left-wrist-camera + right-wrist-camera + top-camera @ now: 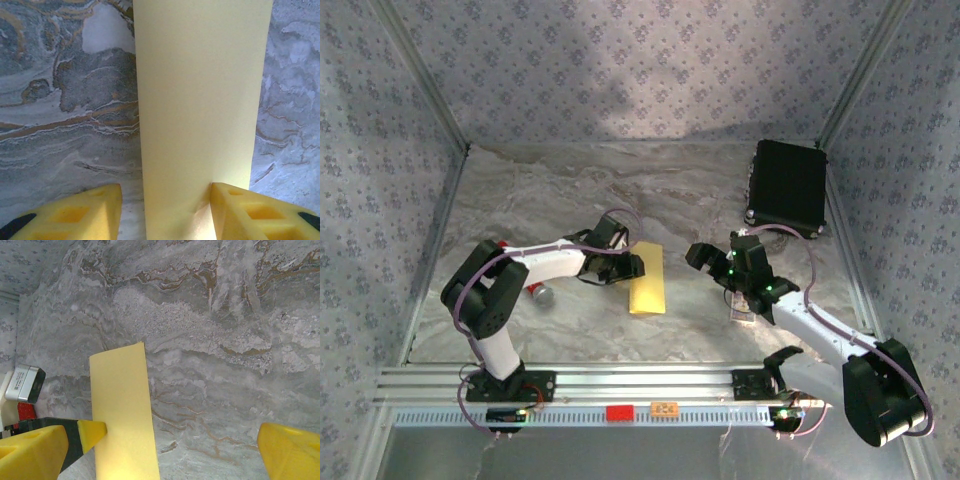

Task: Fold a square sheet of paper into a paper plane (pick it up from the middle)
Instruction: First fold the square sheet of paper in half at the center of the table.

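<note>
The paper [647,280] lies flat on the desk [570,190] between the two arms, folded into a narrow strip. So an early fold looks done, but there is no pointed nose, no wings and no centre crease of a dart, and most of the folding is left. The left gripper [625,268] straddles the strip's left edge, jaws spread, one over the paper and the other just clear; nothing is pinched. The right gripper [712,255] hovers near the strip's far side, jaws spread wide and empty
</note>
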{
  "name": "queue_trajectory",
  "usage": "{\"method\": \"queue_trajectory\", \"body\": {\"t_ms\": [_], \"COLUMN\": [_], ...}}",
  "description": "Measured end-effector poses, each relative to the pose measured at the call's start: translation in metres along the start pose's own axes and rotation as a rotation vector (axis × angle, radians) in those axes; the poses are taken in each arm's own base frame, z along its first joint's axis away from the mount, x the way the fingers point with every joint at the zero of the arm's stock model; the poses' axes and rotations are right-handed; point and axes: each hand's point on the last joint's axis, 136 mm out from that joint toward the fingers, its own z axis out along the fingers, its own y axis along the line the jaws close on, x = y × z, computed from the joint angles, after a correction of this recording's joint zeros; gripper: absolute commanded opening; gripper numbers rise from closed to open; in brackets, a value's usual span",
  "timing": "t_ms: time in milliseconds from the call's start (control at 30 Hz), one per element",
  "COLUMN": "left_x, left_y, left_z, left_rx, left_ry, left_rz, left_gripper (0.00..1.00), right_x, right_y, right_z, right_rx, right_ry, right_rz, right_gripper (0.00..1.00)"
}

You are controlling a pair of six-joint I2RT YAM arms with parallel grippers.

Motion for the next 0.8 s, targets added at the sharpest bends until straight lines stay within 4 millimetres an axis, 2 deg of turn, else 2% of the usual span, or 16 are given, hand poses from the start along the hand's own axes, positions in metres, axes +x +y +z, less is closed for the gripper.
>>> {"method": "queue_trajectory", "body": {"t_ms": [367,800], "left_x": [-0.0047,-0.0018], "left_y": [0.0010,0.0070], "left_z": [-0.0069,-0.0022], "left_rx": [-0.014,-0.036], "left_ry": [-0.029,-0.014], "left_rz": [-0.001,0.003], "left_gripper": [0.50,0.50], "right_x": [0.0000,0.0010], "right_y": [0.0000,0.0006], "right_z": [0.0000,0.0002], "right_rx": [0.000,-0.001], "right_ry": [0.000,0.003], "right_rz": [0.000,-0.002], "right_gripper": [0.99,0.99]}}
